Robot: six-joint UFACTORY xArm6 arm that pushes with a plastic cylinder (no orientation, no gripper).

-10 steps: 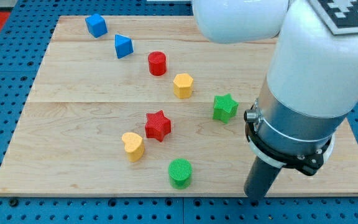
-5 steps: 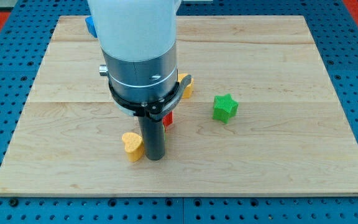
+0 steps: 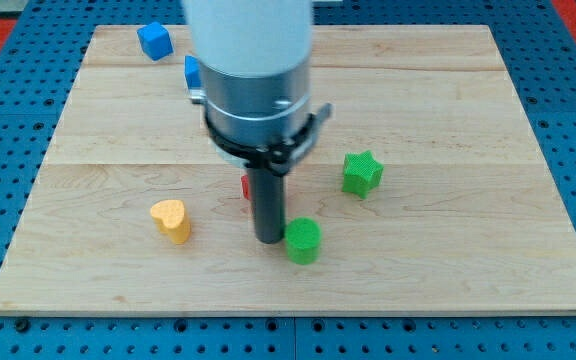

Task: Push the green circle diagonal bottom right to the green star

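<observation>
Just at nine o'clock of the green circle (image 3: 303, 240), touching it, stands my tip (image 3: 268, 240), which has no jaws to report, while the green star (image 3: 362, 173) lies toward one o'clock.

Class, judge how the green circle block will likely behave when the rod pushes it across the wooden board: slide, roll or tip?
The green circle stands on its flat end, so it probably slides, not rolls. It looks squat, so tipping seems unlikely. My tip sits at its left edge; its round side may let it slip off sideways.

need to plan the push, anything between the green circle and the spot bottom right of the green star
Nothing visible does. My tip sits against the green circle on its left, and the board from there to below-right of the green star looks bare.
</observation>
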